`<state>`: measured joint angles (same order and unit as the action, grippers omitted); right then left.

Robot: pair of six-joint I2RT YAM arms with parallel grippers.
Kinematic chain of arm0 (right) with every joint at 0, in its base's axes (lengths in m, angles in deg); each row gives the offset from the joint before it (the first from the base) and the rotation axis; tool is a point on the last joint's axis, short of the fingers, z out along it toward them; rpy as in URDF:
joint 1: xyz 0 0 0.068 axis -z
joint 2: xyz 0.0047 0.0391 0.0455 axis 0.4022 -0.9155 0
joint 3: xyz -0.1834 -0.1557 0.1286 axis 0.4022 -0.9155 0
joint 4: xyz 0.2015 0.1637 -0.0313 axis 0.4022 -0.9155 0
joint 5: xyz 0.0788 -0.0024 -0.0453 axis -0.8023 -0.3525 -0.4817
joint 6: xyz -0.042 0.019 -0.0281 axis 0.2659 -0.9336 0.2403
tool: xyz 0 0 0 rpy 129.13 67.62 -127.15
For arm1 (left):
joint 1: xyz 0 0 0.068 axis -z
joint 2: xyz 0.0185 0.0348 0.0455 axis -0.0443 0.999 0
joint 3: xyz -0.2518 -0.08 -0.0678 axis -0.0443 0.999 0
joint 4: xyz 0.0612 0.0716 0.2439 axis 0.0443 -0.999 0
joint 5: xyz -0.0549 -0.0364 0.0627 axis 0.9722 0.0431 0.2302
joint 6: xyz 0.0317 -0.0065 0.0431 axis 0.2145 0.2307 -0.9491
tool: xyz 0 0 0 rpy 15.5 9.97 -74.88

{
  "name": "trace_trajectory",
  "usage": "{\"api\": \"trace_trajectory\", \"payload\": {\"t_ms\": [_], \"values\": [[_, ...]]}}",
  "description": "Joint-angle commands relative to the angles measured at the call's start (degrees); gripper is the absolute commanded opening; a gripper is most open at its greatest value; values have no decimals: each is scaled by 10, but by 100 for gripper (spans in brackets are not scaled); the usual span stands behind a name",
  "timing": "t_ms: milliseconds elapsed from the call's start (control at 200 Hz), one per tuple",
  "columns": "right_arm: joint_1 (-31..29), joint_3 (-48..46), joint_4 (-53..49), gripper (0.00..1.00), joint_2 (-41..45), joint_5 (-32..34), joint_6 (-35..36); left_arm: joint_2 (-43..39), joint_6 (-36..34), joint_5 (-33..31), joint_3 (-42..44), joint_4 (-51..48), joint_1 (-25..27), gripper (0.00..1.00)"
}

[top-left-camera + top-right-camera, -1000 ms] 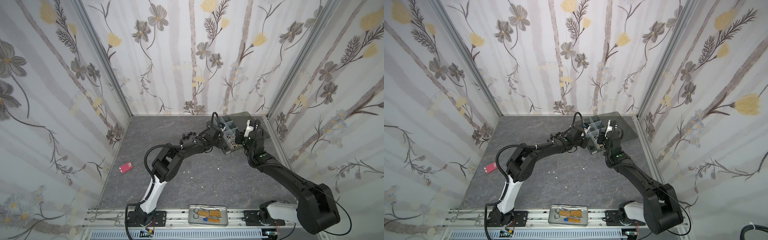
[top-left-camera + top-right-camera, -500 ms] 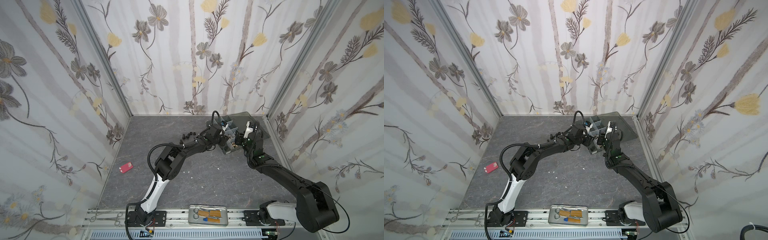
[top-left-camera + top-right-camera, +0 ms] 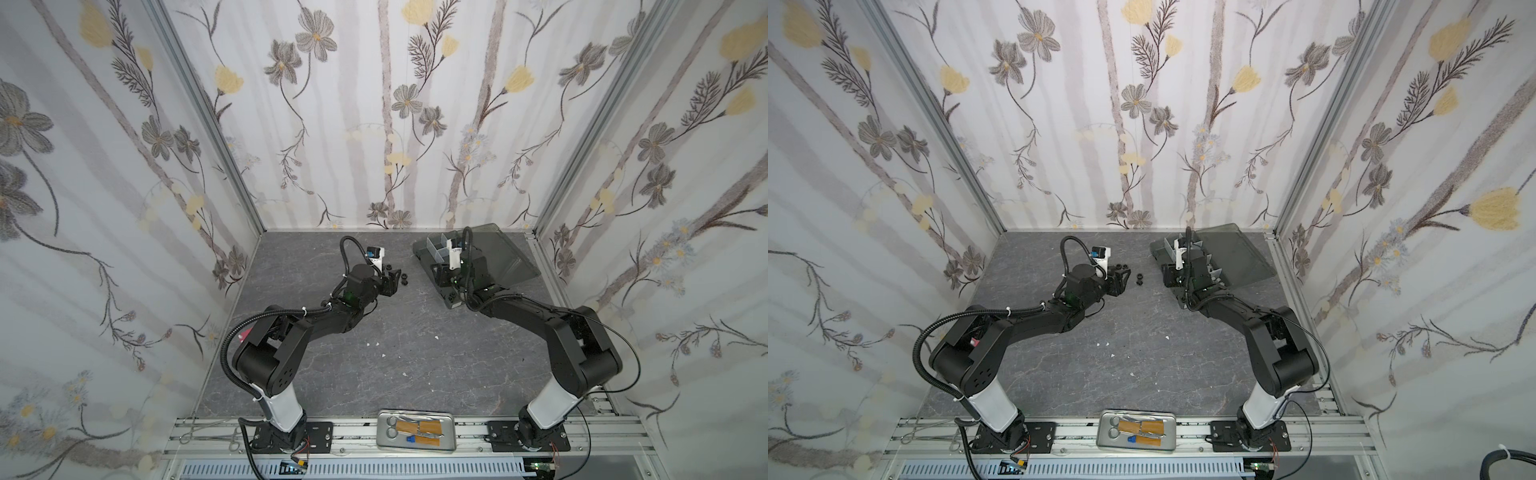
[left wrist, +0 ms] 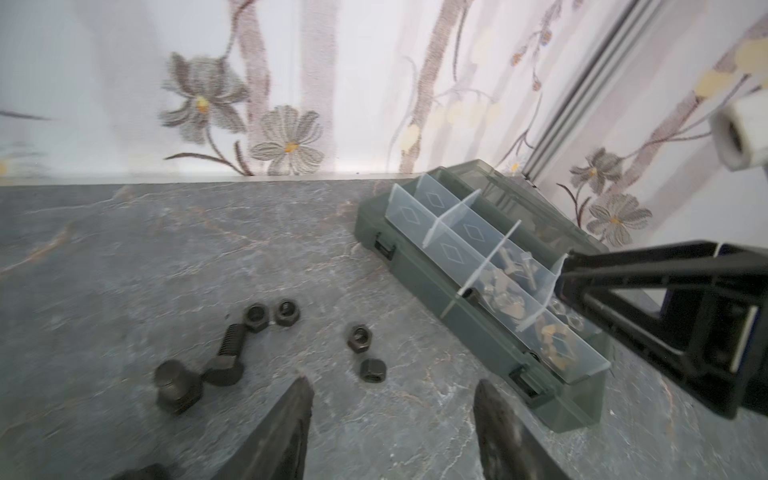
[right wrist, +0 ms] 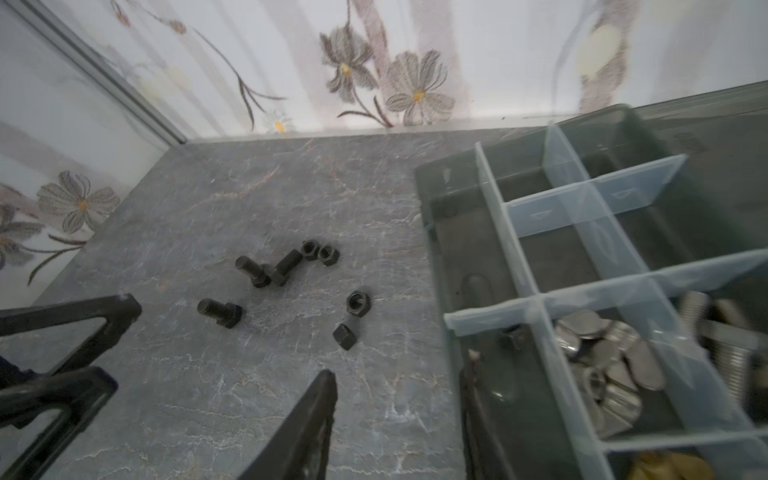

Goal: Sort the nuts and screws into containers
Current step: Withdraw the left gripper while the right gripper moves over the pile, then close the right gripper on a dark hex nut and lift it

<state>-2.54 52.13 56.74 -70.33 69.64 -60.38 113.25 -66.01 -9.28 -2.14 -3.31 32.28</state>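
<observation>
Several black screws and nuts (image 4: 360,337) lie loose on the grey floor, left of the containers; both top views show them too (image 3: 405,280). The containers are cells of a dark organizer box (image 4: 419,266) with its lid (image 3: 498,253) open. Silver nuts (image 5: 598,357), silver bolts (image 5: 706,328) and brass pieces (image 5: 665,467) fill some cells. My left gripper (image 4: 392,386) hangs open and empty just short of the black nuts (image 5: 357,302). My right gripper (image 5: 399,370) is open, one finger over the floor, the other above the box.
A flat metal tray (image 3: 415,434) with scissors sits on the front rail. A red object (image 3: 245,334) peeks from behind the left arm. White specks (image 3: 376,344) dot the floor. Papered walls close in on three sides.
My left gripper has drawn back leftward from the organizer box to the loose black fasteners, and its jaws have opened. The right gripper stays at the box.
</observation>
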Motion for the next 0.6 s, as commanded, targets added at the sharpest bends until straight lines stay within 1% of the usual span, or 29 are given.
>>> {"api": "trace_trajectory", "payload": {"t_ms": [0, 60, 160, 275, 355, 455, 599], "values": [[-31, 68, -71, 49, -58, 12, 21, -20, 30, -9, 26, 55, -12, 63], [-43, 104, -95, 48, -95, 21, 20, -22, 24, -10, 33, 58, -13, 64], [-52, 142, -103, 48, -146, 1, 15, -23, 23, -7, 39, 64, -15, 64], [-56, 183, -126, 46, -188, 0, 18, -25, 23, 6, 46, 75, -15, 65], [-56, 199, -135, 44, -206, -2, 25, -25, 20, 6, 48, 73, -17, 65], [-57, 219, -145, 43, -226, -27, 42, -24, 20, 8, 48, 71, -19, 66], [-59, 244, -164, 43, -255, -18, 50, -20, 26, 17, 46, 75, -21, 66]]}}
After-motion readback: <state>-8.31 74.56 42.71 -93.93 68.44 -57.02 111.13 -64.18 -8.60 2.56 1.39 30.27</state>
